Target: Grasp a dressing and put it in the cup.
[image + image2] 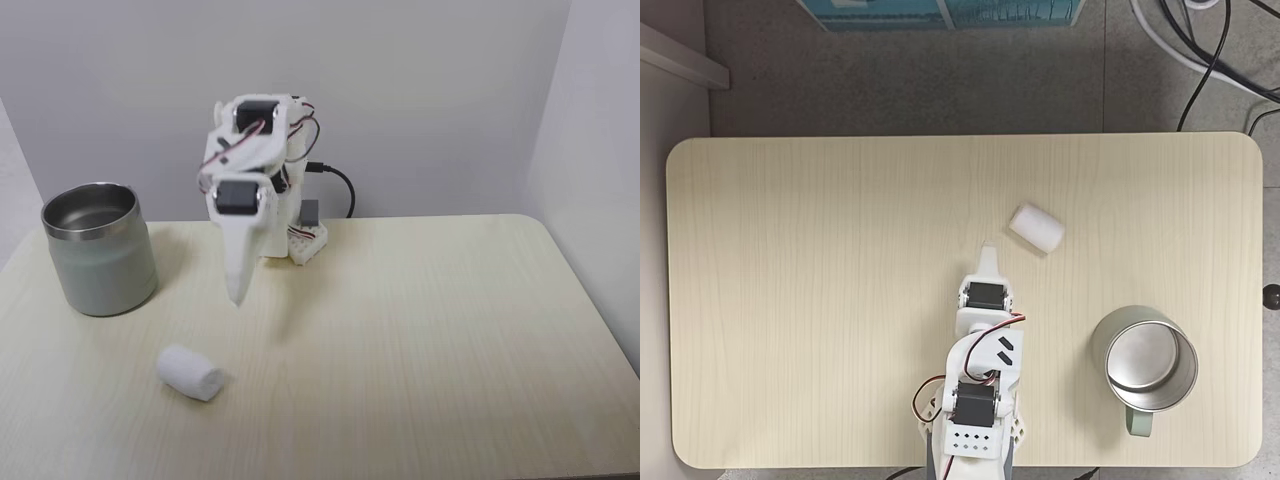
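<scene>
**Soft roll waits on the desk, hand closed above**

One dressing lies on its side on the desk, apart from the one cup. It looks light, soft and squashy; a grip across its round middle should suit. The hand hangs near it, fingers pressed together, holding nothing.

arm base cut off by bottom edge, gripper opening unclear

We see a matt pale wood-grain table, a soft white gauze roll, a shiny steel-rimmed grey-green cup, and a white plastic gripper.
</scene>
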`<state>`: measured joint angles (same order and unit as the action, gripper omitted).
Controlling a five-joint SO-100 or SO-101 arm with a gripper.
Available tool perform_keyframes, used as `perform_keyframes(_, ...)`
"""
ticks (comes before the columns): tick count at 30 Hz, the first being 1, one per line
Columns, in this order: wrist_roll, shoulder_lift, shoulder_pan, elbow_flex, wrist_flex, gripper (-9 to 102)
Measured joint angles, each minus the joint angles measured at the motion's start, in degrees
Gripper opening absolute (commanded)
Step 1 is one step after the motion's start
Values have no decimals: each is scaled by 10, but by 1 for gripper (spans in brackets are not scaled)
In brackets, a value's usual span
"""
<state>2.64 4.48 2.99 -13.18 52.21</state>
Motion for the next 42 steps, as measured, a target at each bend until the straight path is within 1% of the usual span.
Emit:
perform_keyframes(3, -6, 3, 11, -68, 29, 0)
perform_keyframes(5, -6, -31, 9, -128, 53, 0)
perform_keyframes(13, -6, -250, 12, -410, 149, 2)
perform_keyframes(18, 26, -372, 33, -538, 231, 7)
perform_keyframes(22, 51, -500, 39, -598, 293, 13)
perform_keyframes(26, 69, -578, 40, -621, 328, 25)
perform_keyframes(31, 100, -685, 45, -667, 380, 28)
perform_keyframes(36, 103, -776, 53, -678, 384, 28)
perform_keyframes(42, 91, -847, 82, -641, 296, 28)
